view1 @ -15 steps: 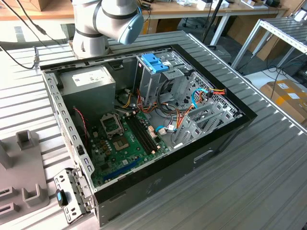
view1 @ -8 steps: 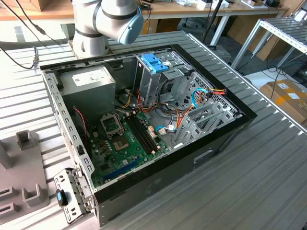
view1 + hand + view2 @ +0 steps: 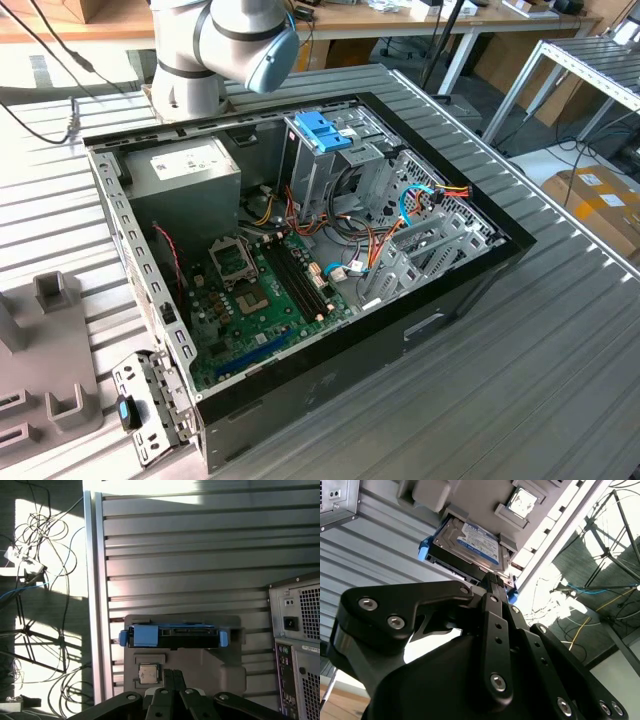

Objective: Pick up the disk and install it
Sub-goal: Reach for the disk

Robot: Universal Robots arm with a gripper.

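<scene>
The disk (image 3: 172, 636) stands on edge in a grey holder (image 3: 210, 665) on the ribbed metal table, with a blue rail at each end. The second wrist view shows its white label with a blue band on the disk (image 3: 470, 542). My gripper (image 3: 173, 674) hangs short of the disk, over the holder, its black fingers (image 3: 492, 587) together with nothing between them. It does not hold the disk. In the exterior view the arm (image 3: 225, 45) rises past the frame's top edge.
The open computer case (image 3: 470, 290) lies on the table, with a drive cage under a blue handle (image 3: 322, 130) and a grey power supply (image 3: 185, 165). The case's rear panel (image 3: 297, 630) stands beside the holder. A small chip (image 3: 146, 673) sits in the holder. Cables (image 3: 40, 540) lie beyond the table edge.
</scene>
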